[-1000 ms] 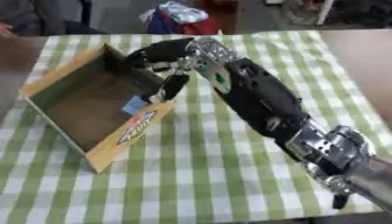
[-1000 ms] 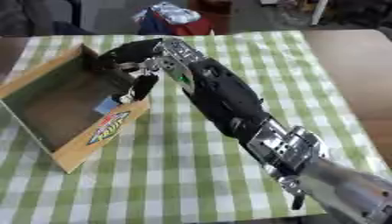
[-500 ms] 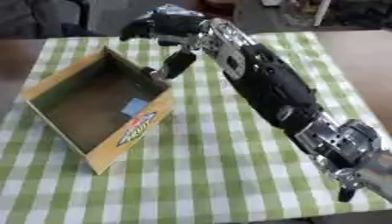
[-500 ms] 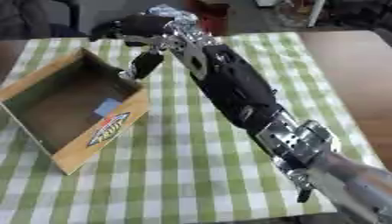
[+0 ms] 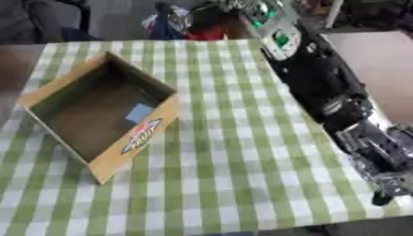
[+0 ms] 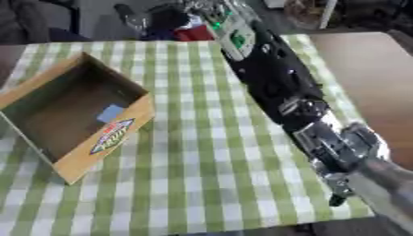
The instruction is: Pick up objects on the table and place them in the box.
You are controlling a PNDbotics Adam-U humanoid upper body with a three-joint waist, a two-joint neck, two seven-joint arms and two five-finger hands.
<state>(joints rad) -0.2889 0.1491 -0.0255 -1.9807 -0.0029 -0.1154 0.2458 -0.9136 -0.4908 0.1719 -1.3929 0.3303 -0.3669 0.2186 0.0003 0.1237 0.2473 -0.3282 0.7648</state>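
An open cardboard box (image 5: 133, 138) lies askew on the left of the green checked tablecloth (image 5: 234, 156). A small light-blue flat thing (image 5: 138, 112) lies on its floor near the front wall. My right arm (image 5: 322, 87) stretches from the lower right up to high above the table. Its hand (image 5: 203, 14) shows as a dark blur there, above a red thing (image 5: 208, 33) and a blue thing (image 5: 165, 27). I cannot tell whether it holds anything. My left hand shows in no view.
Bare brown tabletop (image 5: 379, 60) lies beyond the cloth on the right. Dark shapes stand behind the table's far edge. The cloth between the box and my arm carries nothing.
My right hand has risen from the box's far right corner to high above the table. The blue thing stays in the box.
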